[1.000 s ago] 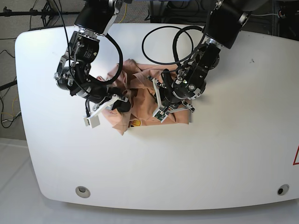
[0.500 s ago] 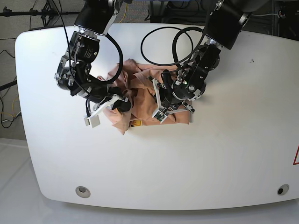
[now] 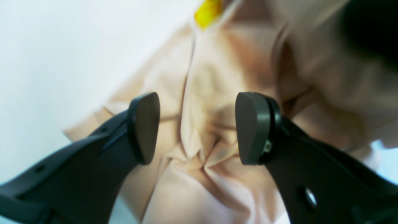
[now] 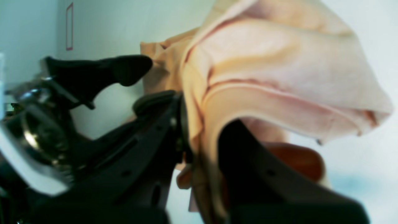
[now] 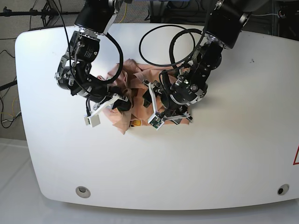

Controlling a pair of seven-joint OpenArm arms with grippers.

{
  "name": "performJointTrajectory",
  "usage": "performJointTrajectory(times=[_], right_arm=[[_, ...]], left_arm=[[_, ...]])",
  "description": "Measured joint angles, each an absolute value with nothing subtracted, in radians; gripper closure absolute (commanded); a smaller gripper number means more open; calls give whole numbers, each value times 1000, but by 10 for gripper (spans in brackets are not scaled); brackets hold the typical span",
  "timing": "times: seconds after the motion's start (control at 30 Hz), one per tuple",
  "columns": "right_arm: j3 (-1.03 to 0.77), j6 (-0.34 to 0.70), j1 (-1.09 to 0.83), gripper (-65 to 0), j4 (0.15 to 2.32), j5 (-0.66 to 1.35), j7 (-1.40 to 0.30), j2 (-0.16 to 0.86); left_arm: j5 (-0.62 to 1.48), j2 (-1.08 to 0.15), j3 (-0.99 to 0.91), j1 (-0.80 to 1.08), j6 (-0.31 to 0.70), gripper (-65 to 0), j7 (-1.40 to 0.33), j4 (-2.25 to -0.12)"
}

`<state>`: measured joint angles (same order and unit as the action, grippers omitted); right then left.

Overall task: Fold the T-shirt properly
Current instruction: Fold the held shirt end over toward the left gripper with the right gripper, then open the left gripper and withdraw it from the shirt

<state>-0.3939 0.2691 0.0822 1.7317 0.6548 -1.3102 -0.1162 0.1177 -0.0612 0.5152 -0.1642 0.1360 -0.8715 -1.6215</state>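
Overhead and 2 wrist views of a white surface (image 5: 224, 154) carrying a crumpled peach T-shirt (image 5: 140, 100).

The T-shirt lies bunched in the far-central part of the surface, between the 2 arms, with many folds and no flat panel visible. A small yellow mark (image 5: 136, 123) shows at its near edge; in the left wrist view the same yellow mark (image 3: 209, 10) sits at the far end of the cloth (image 3: 211, 93).

Left claw (image 3: 197, 127): its 2 dark pads stand well apart, hovering over a ridge of pinched cloth that rises between them. Neither pad (image 3: 145, 124) can be seen pressing the fabric, so nothing is held. In the overhead view this left claw (image 5: 156, 100) is at the right half of the garment.

Right claw (image 4: 199, 146): its 2 fingers are closed tight on a fold of the T-shirt (image 4: 279, 77), which drapes up and over them and hangs clear of the surface. In the overhead view the right claw (image 5: 122, 104) is at the left edge of the garment.

A black cable (image 5: 159, 46) loops from the left arm, in the air above the surface.
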Motion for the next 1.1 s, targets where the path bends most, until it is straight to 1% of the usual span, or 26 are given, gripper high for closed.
performJointTrajectory(times=[0.4, 0.53, 0.8, 0.97, 1.1], right_arm=[[-393, 269, 82, 0, 1732, 655, -1311, -116], [-389, 269, 83, 0, 1732, 656, -1311, -116], [-283, 269, 86, 0, 1734, 655, -1314, -110], [-224, 268, 86, 0, 1734, 658, -1314, -114], [-178, 242, 86, 0, 1734, 655, -1313, -107]], left_arm=[[117, -67, 353, -166, 135, -366, -965, -1744], [131, -94, 297, -164, 142, -366, -995, -1753], [114, -194, 223, -140, 138, -366, -990, -1754], [125, -223, 193, -67, 142, -367, -972, -1752], [125, -243, 172, 1, 142, -367, -914, -1749]])
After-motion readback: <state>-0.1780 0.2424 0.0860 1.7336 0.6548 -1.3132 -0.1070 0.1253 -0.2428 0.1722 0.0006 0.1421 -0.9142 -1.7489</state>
